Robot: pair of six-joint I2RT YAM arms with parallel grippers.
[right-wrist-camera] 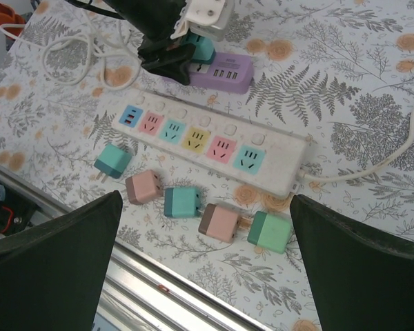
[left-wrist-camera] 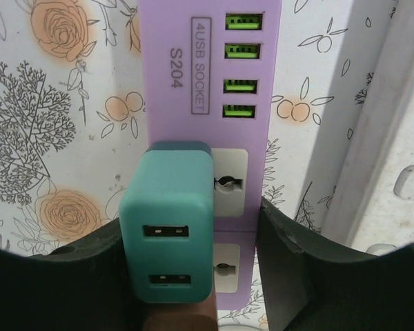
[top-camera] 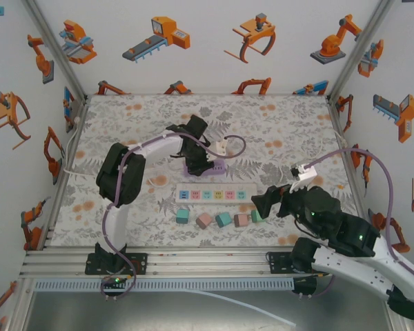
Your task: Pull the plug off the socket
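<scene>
1. While the teal plug [left-wrist-camera: 167, 227] is sitting seated in the purple socket [left-wrist-camera: 203, 103], in the outlet next to the USB ports [left-wrist-camera: 241, 65], the left gripper [left-wrist-camera: 191, 238] is straddling it with jaws spread. One pad appears to be touching the plug and the other is standing clear.
2. The right gripper [right-wrist-camera: 207, 201] is hanging wide open, well apart from the socket, holding nothing.
3. Risk: nothing is pinning the socket down, so a pull is likely lifting it with the plug.
4. Risk: closing off-centre is inviting a skewed, slipping grip.

The teal plug [left-wrist-camera: 169, 227] hides its own prongs and the outlet beneath; the purple socket [left-wrist-camera: 207, 69] runs off the left wrist view's upper edge. From above, the left claw [top-camera: 201, 158] seems to cover the plug entirely.
</scene>
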